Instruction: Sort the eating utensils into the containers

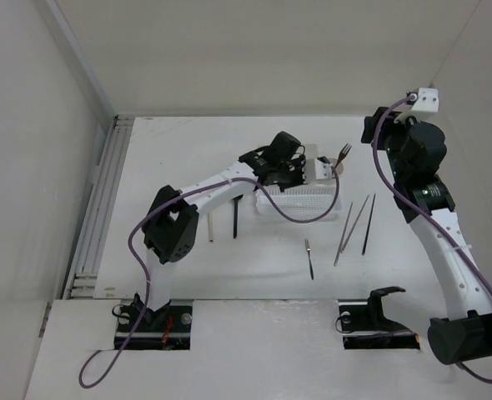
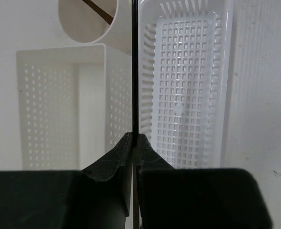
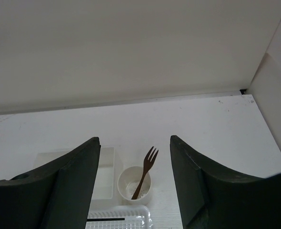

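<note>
– Utensils first: where are they, and which are hard to see?
– One black chopstick (image 2: 132,71) is pinched between the pressed-together fingertips of the left gripper (image 2: 133,137). In the wrist view it is a thin straight line running away along the seam between the white box (image 2: 59,95) and the basket (image 2: 183,81). I cannot tell whether its far end touches anything. In the top view the left arm (image 1: 221,179) hides it.
– And the others?
– A brown fork (image 3: 143,174) leans in the small round cup (image 3: 124,179), prongs up. On the table (image 1: 188,150), right of the basket, lie three loose sticks: two grey sticks (image 1: 346,233) and a black stick (image 1: 368,223), close together, almost parallel. Just left of them and nearer is a short dark piece (image 1: 309,258), too small to name. Left of the basket lie a dark stick (image 1: 236,218) and a pale stick (image 1: 210,229), their far ends under the arm.
– How do the containers look?
– The box has rows of small holes in its walls. The basket is long and low, a grid all over. The left wrist view cuts the cup off at its top edge.
– What about the right gripper (image 3: 134,138)?
– Its fingers are spread wide with nothing between them. It is raised at the far right and looks toward the cup.
</note>
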Robot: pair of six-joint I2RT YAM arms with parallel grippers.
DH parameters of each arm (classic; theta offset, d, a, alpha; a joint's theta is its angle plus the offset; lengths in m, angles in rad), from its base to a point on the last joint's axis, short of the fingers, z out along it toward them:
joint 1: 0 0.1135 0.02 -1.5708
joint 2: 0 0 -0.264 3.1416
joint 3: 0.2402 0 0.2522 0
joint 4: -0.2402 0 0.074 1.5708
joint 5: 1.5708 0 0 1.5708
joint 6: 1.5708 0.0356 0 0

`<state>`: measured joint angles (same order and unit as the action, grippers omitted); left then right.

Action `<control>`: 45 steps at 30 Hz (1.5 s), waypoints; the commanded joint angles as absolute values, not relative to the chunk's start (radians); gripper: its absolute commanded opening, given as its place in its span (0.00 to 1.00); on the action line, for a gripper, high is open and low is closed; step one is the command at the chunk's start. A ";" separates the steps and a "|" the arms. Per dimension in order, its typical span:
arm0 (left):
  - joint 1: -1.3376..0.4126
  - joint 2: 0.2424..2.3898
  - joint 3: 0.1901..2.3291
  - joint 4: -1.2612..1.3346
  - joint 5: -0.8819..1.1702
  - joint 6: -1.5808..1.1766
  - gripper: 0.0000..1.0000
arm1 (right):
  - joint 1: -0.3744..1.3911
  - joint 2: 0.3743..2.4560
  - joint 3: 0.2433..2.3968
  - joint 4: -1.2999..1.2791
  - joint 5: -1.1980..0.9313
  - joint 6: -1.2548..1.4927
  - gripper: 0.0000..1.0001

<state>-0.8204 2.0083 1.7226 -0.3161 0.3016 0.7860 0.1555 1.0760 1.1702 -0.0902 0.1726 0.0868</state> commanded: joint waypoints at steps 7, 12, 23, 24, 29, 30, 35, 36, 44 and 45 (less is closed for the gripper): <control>-0.807 2.010 1.620 -0.249 0.416 0.805 0.00 | 0.140 1.049 1.169 -0.041 0.196 0.080 0.68; -0.807 2.019 1.611 -0.190 0.436 0.750 0.11 | 0.140 1.058 1.169 -0.041 0.167 0.080 0.68; -0.807 2.019 1.715 -0.197 0.305 0.606 0.55 | 0.023 1.153 1.284 -0.441 0.198 0.247 1.00; -0.790 2.019 1.744 -0.218 0.293 0.586 0.55 | -0.035 1.181 1.296 -0.568 0.181 0.247 0.98; -0.701 1.967 1.873 -0.331 0.284 0.402 0.52 | -0.245 1.379 1.232 -0.749 -0.050 0.272 0.63; -0.663 1.935 1.861 -0.360 0.284 0.346 0.51 | -0.286 1.426 1.182 -0.749 -0.066 0.287 0.56; -0.542 1.797 1.717 -0.402 0.235 0.261 0.49 | -0.296 1.525 1.138 -0.747 0.055 0.264 0.50; -0.520 1.777 1.694 -0.402 0.235 0.247 0.49 | -0.296 1.538 1.138 -0.756 0.073 0.252 0.50; -0.275 1.638 1.491 -0.390 0.225 0.212 0.47 | -0.249 1.695 1.127 -0.765 0.026 0.261 0.49; -0.256 1.638 1.477 -0.367 0.201 0.201 0.47 | -0.212 1.710 1.127 -0.765 0.026 0.271 0.49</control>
